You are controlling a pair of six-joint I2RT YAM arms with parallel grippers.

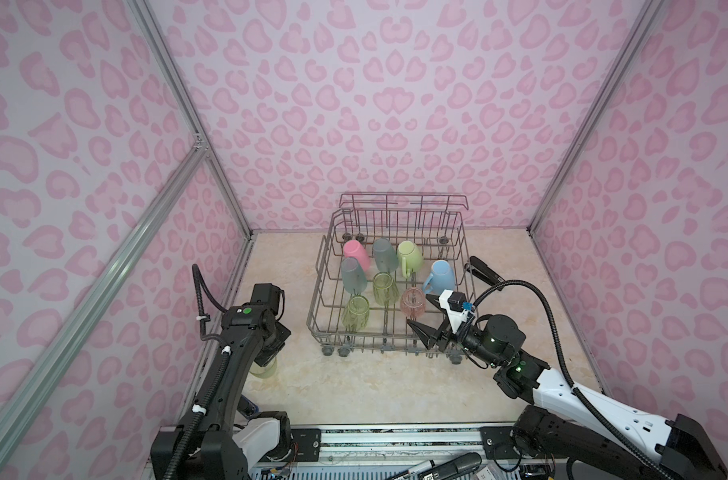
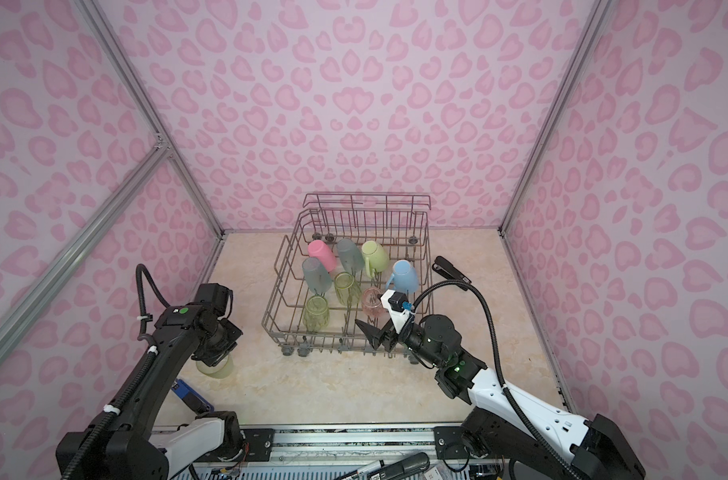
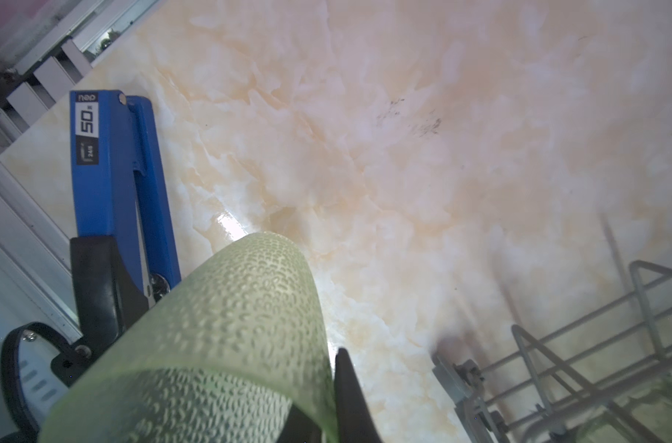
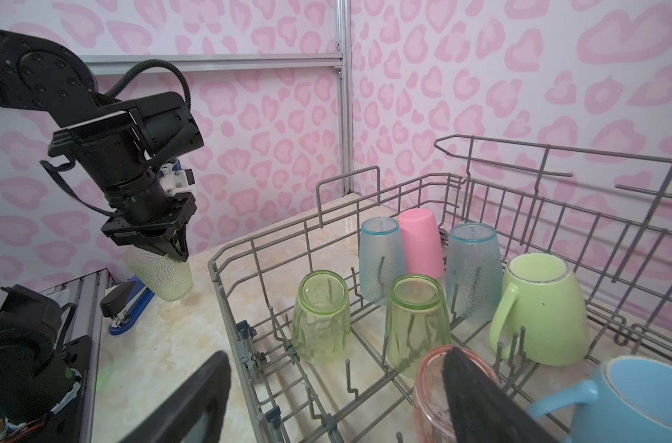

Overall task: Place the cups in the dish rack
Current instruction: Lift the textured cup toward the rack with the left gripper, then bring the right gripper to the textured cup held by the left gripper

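Left gripper [image 4: 175,249] nipping pale green cup [image 4: 165,278], angled down, right gripper [image 1: 417,309] spread

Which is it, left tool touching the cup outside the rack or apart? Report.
Touching: right wrist view shows the left tool clamped onto that pale green cup.

squeezing a bumpy light green cup [image 3: 227,337] tight in the left gripper [image 3: 215,299], with black fingers [image 3: 96,276] on both sides. near it, on the shiny marble table [image 3: 403,153], a blue stapler [image 3: 108,165]. farther off, a blurry corner of the grey dish rack [image 3: 576,345].
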